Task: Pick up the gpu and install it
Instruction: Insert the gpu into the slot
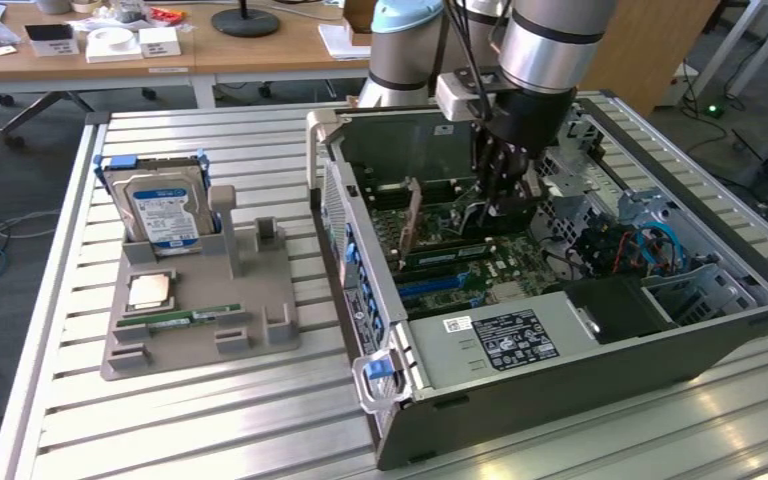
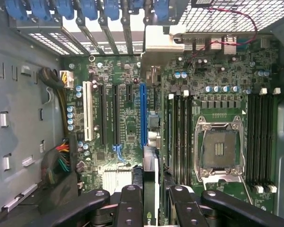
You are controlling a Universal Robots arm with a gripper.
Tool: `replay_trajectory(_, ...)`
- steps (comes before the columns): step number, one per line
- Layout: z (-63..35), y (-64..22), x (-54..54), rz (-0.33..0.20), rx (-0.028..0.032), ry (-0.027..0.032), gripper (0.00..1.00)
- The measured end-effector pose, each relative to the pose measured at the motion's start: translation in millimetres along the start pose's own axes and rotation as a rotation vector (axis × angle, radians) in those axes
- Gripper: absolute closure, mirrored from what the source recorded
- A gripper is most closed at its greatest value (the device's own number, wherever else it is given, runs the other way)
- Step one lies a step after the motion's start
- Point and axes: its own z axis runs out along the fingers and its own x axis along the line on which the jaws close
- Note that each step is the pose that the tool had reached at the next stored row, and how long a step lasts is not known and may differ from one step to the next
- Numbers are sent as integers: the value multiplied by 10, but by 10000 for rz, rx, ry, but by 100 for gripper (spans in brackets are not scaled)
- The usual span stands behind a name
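**Silver-bracketed gpu held edge-on inside the open computer case**

Silver metal marks the far end of the gpu [image 2: 150, 176]: a flat bracket folded across the card's end, up by the case's rear wall and its row of blue latches [image 2: 87, 8]. In the wrist view the card is seen edge-on, a thin strip with a pale edge. It runs from the bracket back to the end effector [image 2: 154, 201], just beside one blue expansion slot [image 2: 143, 113]. Part of a green logo shows on the card near the fingers [image 2: 131, 205]. The end effector grips the gpu, with two black fingers on each side of it.

The wrist view also shows the green motherboard [image 2: 213, 90] from straight above. On it are one white slot, two long black slots and one processor socket [image 2: 217, 149] with a metal frame. Black memory slots stand on both sides of the socket.

The exterior view shows the wider setting. One robot arm [image 1: 544, 45] reaches down into one grey computer case [image 1: 558, 350], which lies open on a slatted metal counter [image 1: 224, 430]. The end effector [image 1: 502, 195] hangs low over the motherboard. On the exterior view's left, well apart from the case, sits one grey holder tray [image 1: 204, 345]. It carries one upright hard drive [image 1: 164, 212] with a blue label, one square processor chip [image 1: 153, 290] and one narrow green memory stick [image 1: 184, 318].
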Motion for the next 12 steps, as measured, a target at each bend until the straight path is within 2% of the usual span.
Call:
replay_trajectory(4,34,13,1,-80,-2,-31,74)
replay_trajectory(6,58,27,3,-128,-4,-66,74)
replay_trajectory(12,132,57,6,-175,-5,-73,74)
